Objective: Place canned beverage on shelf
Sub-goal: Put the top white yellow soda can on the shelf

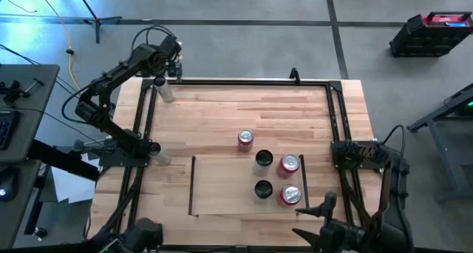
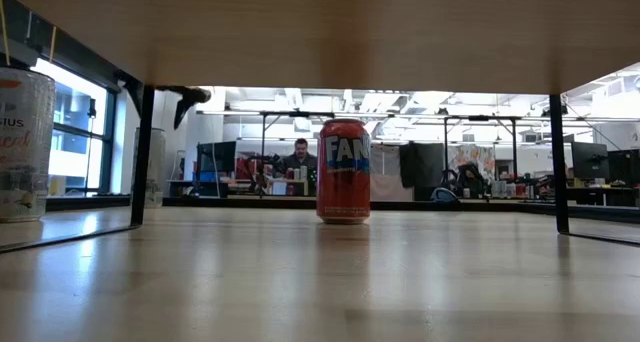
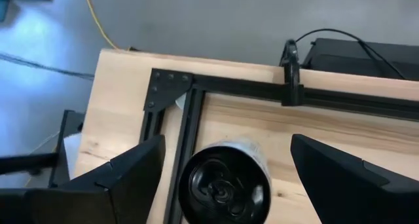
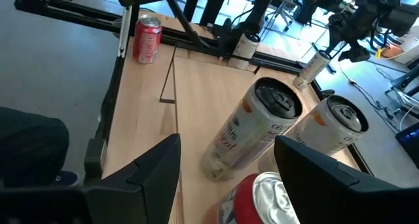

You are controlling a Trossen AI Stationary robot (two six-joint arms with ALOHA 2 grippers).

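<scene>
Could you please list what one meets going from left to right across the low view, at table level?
Pale can at the left edge → dark shelf post → tall pale can right beside that post → red Fanta can near the middle → second dark post on the right.

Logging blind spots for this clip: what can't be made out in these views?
- Tall white can under the open left gripper: in left wrist view its own top hides its base; contact unclear.
- Red soda can below the open right gripper: cropped in right wrist view.
- Pale-wood shelf panel: low view shows only its underside.
</scene>
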